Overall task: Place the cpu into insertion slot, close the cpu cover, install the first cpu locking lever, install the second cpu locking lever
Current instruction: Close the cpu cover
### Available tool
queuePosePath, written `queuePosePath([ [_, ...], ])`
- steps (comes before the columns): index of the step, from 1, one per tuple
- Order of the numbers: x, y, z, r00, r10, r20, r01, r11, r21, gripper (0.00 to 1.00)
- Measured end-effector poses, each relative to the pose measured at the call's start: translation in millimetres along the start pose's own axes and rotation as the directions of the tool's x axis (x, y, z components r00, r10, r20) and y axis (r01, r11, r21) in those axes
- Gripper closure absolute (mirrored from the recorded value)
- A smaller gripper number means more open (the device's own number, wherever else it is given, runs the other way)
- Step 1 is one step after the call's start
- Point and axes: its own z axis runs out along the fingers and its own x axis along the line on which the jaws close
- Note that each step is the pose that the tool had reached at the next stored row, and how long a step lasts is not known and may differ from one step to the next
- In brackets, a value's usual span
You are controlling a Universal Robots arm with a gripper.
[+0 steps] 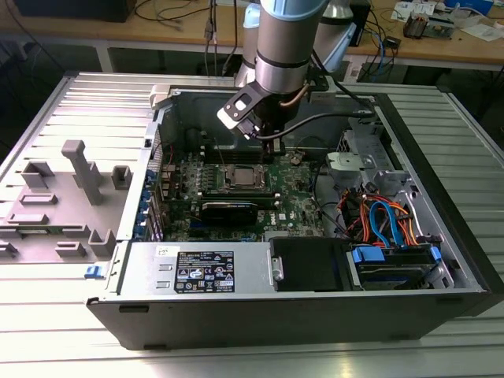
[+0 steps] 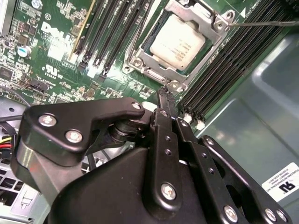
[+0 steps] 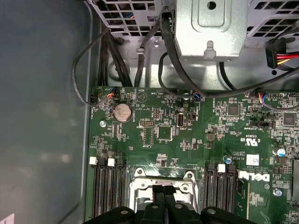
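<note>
Claw: the claw (image 2: 163,95) has its two fingers pressed together in both wrist views, with nothing seen between them.
Claw position: tips down at the slot's edge, at or just above the cover's rim; I cannot tell whether they touch it.
Cpu: the cpu (image 2: 178,43) lies flat in the slot (image 1: 239,179), silver top up, just beyond the claw tips.
Cover: the cover (image 2: 150,71) is down around the cpu, which shows through its window.
Rod: a thin metal rod (image 2: 266,22) sticks out from the cover's far corner, over the memory slots (image 2: 243,56).
Board: the green board (image 3: 163,130) sits inside the open case (image 1: 441,205); the claw (image 1: 272,148) hangs over its upper part in the exterior view.
</note>
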Motion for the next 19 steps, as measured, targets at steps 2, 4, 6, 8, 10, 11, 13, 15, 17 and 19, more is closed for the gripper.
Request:
queuePosePath([
  [2,0.1,-1.8,0.0,1.0000,0.000,0.0000,0.000,1.0000,0.0001,0.89],
  [4,0.1,-3.8,0.7,1.0000,0.000,0.0000,0.000,1.0000,0.0001,0.89],
  [6,0.1,-7.6,3.4,1.0000,0.000,0.0000,0.000,1.0000,0.0001,0.89],
  [8,0.2,-14.7,6.9,1.0000,0.000,0.0000,0.000,1.0000,0.0001,0.89],
  [10,0.3,-22.7,9.6,1.0000,0.000,0.0001,0.000,1.0000,0.0002,0.89],
  [11,0.4,-24.6,10.2,1.0000,0.000,0.0002,0.000,1.0000,0.0002,0.89],
  [13,0.4,-25.8,10.6,1.0000,0.000,0.0002,0.000,1.0000,0.0002,0.89],
  [15,0.4,-25.8,11.1,1.0000,0.000,0.0001,0.000,1.0000,0.0001,0.89],
  [17,0.4,-25.8,11.5,1.0000,0.000,0.0001,0.000,1.0000,0.0001,0.89],
  [19,0.4,-25.8,11.5,1.0000,0.000,0.0001,0.000,1.0000,0.0001,0.89],
])
